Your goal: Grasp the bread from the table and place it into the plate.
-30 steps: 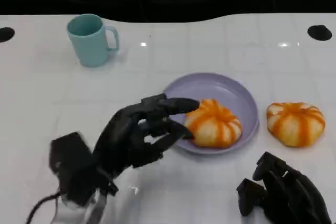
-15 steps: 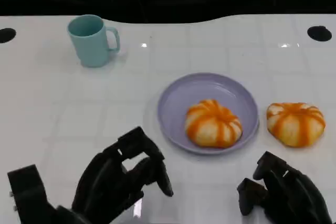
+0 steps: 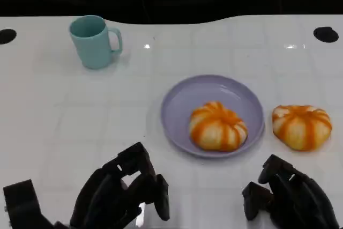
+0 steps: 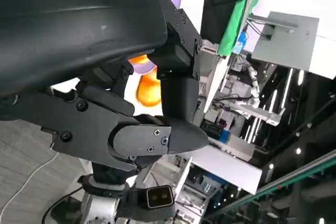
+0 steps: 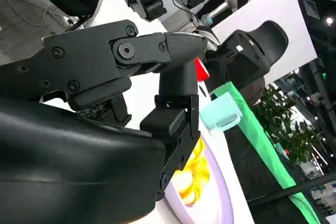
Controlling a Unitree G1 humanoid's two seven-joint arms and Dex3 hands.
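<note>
An orange-striped bread (image 3: 217,126) lies in the lilac plate (image 3: 214,90) at the table's middle. A second, similar bread (image 3: 301,126) sits on the table just right of the plate. My left hand (image 3: 124,194) hovers near the front edge, left of the plate and apart from it, fingers loosely bent and holding nothing. My right hand (image 3: 289,199) rests low at the front right, in front of the second bread, also holding nothing. The left wrist view shows bread (image 4: 147,85) past the fingers (image 4: 157,137). The right wrist view shows bread (image 5: 190,178) on the plate (image 5: 223,200).
A teal mug (image 3: 94,41) stands at the back left, handle to the right; it also appears in the right wrist view as the mug (image 5: 223,111). The white table (image 3: 64,122) ends in a dark far edge with two black holes near its corners.
My left hand has pulled back from the plate's left rim toward the front edge, leaving the bread in the plate. The right hand has stayed put.
</note>
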